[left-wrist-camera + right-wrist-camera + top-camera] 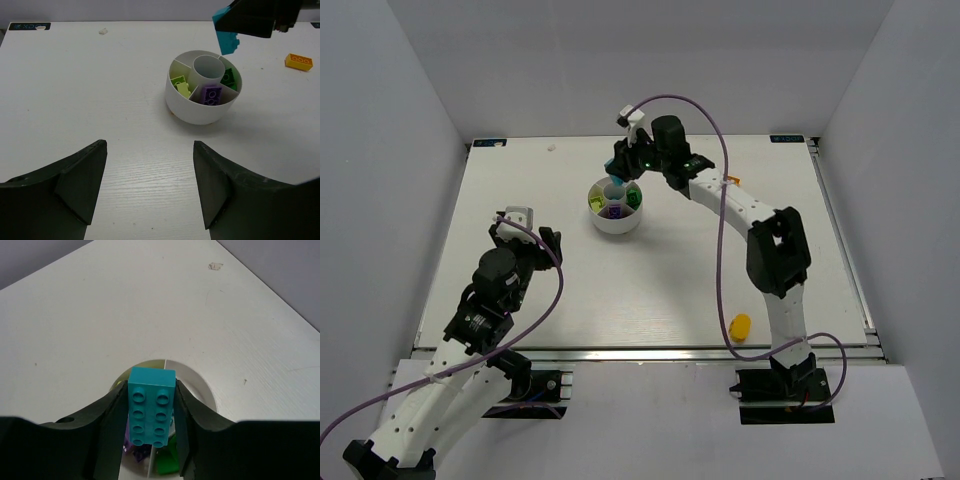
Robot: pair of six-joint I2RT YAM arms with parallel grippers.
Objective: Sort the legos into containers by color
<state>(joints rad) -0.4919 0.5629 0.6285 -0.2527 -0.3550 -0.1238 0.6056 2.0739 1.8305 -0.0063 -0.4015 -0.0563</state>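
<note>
Right gripper [151, 407] is part-closed on a cyan brick [150, 412], gripped across its long sides, with the dish [200, 382] below; the brick is judged light, stiff and slippery.

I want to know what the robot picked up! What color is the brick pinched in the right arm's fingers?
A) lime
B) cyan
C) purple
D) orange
B: the right wrist view shows a cyan brick clamped between the right fingers, held over the white dish.
</note>
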